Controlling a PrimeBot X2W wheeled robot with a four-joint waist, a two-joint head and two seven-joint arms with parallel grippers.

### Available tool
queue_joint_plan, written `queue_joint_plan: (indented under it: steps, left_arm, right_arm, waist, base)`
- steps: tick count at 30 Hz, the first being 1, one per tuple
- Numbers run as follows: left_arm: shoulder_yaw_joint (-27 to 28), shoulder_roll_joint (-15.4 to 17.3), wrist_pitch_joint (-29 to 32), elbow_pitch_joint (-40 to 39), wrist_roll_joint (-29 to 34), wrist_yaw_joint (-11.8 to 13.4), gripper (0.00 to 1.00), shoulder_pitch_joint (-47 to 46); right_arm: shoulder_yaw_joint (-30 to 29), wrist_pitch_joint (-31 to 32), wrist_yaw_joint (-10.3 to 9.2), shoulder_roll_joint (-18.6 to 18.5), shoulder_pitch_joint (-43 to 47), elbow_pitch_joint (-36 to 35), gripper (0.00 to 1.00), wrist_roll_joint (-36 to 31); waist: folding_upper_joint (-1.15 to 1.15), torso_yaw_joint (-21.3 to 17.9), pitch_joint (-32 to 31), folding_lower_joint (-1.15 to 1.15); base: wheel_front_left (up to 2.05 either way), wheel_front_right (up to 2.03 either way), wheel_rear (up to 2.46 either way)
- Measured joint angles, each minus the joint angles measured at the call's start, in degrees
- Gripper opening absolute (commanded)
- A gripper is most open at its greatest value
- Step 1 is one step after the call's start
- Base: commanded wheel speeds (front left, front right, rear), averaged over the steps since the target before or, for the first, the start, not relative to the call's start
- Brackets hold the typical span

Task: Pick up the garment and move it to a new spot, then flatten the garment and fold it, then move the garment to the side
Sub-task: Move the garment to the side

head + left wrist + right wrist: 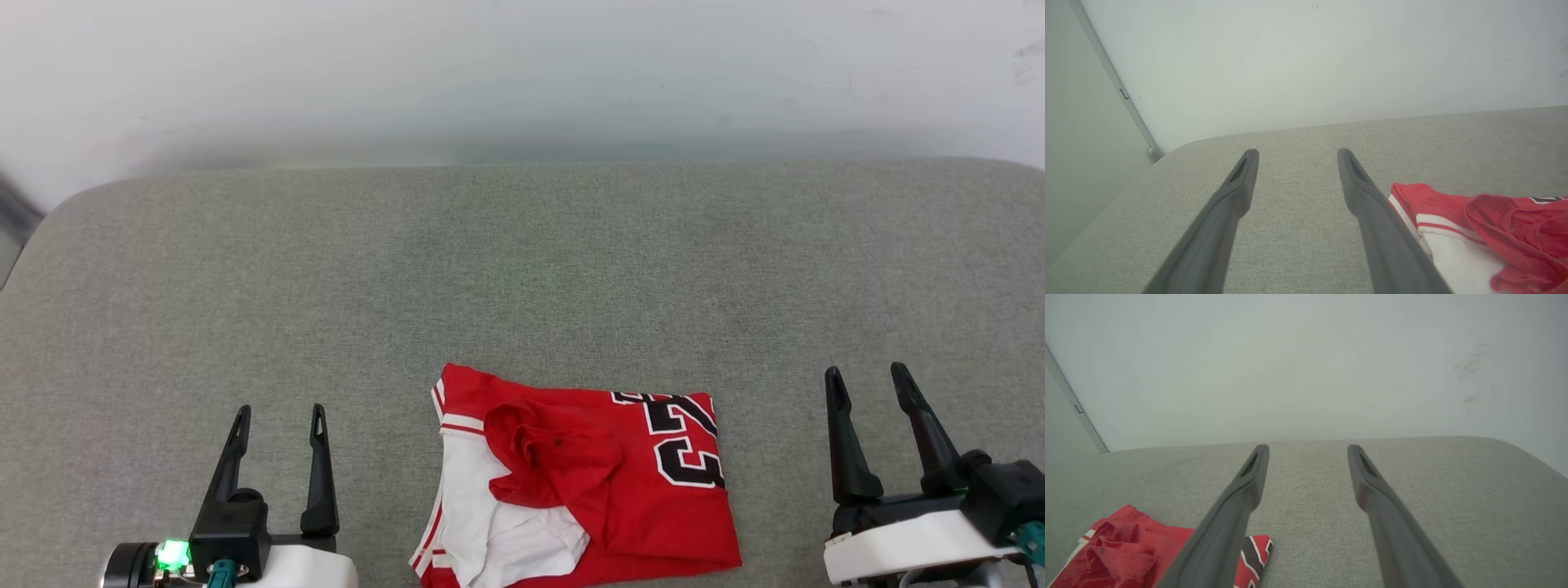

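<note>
I log: garment, folded, at the near edge of the grey fabric surface; lettering clearest from head view. Wide and empty: left pincer, right pincer.

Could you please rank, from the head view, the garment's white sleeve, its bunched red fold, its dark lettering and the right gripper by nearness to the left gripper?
Measured from the left gripper:
1. the white sleeve, at the left edge of the garment.
2. the bunched red fold, in its middle.
3. the dark lettering, on its right side.
4. the right gripper, at the far right.
</note>
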Motion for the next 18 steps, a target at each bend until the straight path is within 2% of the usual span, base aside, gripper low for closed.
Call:
queue_joint_plan:
  steps: [5,8,12,14,18]
  left_arm:
    - [0.1,-0.1,0.0,0.1,0.0,-0.3,1.00,0.2]
    - [0.1,-0.2,0.0,0.2,0.1,-0.5,1.00,0.2]
    - [0.0,-0.5,0.0,0.4,0.2,-0.7,1.00,-0.1]
    - [-0.1,-0.6,0.0,0.5,0.4,-0.7,1.00,-0.2]
    - [-0.2,-0.9,0.0,0.9,0.4,-0.7,1.00,-0.5]
  right_arm:
    - [-1.2,0.0,0.00,0.4,-0.1,-1.8,1.00,-0.8]
    - [-1.5,0.0,0.00,-0.5,-3.4,-3.5,1.00,-1.6]
    - [-0.9,0.1,0.00,-5.0,-9.6,-4.9,1.00,-2.0]
    - [1.1,2.2,0.00,-8.2,-12.6,-4.8,1.00,-2.3]
    - [7.0,11.5,0.00,-14.6,-18.8,-4.7,1.00,-1.3]
  waist:
    - [0.00,0.1,-0.2,0.00]
    - [0.00,0.0,0.0,0.00]
    - [0.00,0.3,0.1,0.00]
    - [0.00,0.5,0.1,0.00]
    - [0.00,0.8,0.3,0.00]
  base:
    - [0.00,0.00,0.00]
    - [0.00,0.00,0.00]
    - [0.00,0.00,0.00]
    - [0.00,0.00,0.00]
    - [0.00,0.00,0.00]
